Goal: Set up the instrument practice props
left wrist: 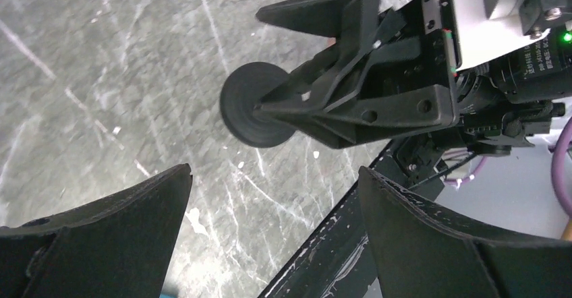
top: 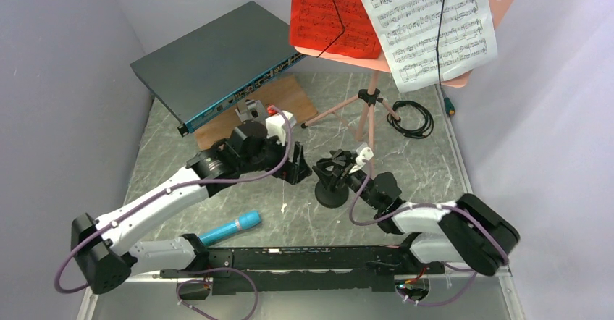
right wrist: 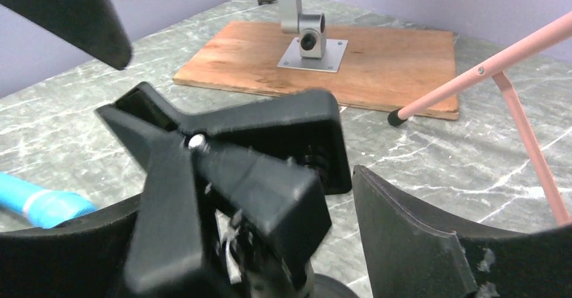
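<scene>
Black mic stand [top: 331,190] sits between the right claw's [right wrist: 249,197] parted fingers; left claw [left wrist: 275,173] gapes wide, empty.

This is a robotics lab test cell. Plain pale-violet walls [top: 58,81] box in a marble-patterned bench [top: 427,168]. A cabled left arm [top: 159,200] and right arm [top: 427,219] are bolted to a black rail [top: 311,258]. A network switch [top: 210,63] lies behind.
</scene>
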You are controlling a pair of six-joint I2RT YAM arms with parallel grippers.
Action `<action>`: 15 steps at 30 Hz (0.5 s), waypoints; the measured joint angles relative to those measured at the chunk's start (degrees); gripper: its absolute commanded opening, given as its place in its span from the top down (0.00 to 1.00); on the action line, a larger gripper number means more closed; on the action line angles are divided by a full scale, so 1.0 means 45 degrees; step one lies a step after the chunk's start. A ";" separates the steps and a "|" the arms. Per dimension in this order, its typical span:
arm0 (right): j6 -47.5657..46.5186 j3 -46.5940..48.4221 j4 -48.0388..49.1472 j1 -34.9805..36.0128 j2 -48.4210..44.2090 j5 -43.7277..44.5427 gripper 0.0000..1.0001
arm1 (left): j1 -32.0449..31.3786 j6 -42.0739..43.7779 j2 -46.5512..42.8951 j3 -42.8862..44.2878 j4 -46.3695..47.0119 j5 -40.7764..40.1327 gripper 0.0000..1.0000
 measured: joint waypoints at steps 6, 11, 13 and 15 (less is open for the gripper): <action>0.0486 0.0005 -0.4167 0.0000 -0.3181 0.0117 0.10 | 0.0010 0.0821 0.1229 0.0593 0.1049 0.2239 0.01; 0.1515 0.0427 -0.8587 0.0000 -0.5299 0.1001 0.00 | 0.0010 0.1161 0.2064 0.1015 0.1370 0.3089 0.01; 0.2050 0.0617 -1.0278 0.0000 -0.6198 0.1214 0.00 | 0.0039 0.1209 0.2093 0.1069 0.1345 0.2987 0.00; 0.2720 0.0884 -1.2167 0.0005 -0.7363 0.1341 0.00 | 0.0087 0.1224 0.1797 0.1069 0.1214 0.2720 0.01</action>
